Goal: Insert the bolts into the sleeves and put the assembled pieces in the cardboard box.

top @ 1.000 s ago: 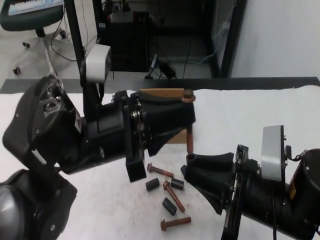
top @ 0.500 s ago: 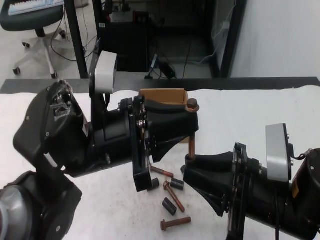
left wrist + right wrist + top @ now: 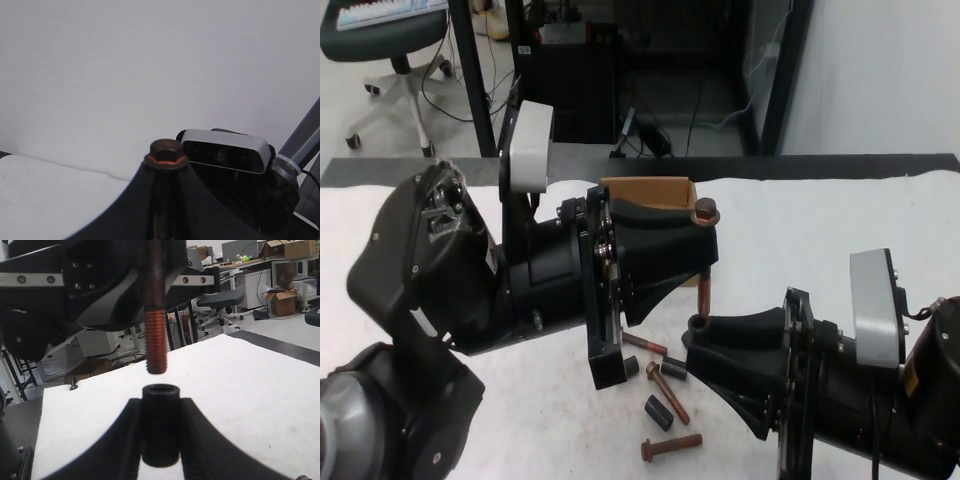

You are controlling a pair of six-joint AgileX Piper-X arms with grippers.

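Currently my left gripper (image 3: 703, 245) is clamped on a bolt (image 3: 156, 335) that hangs upright, threads down. Directly beneath its tip, just apart, the black sleeve (image 3: 161, 407) stands bore-up, pinched in my right gripper (image 3: 160, 440). The axes look aligned, so I judge a straight descent should seat it.

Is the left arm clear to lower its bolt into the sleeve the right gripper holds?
Probably yes: the bolt hangs just above the sleeve, about in line with its open bore, with nothing between them.
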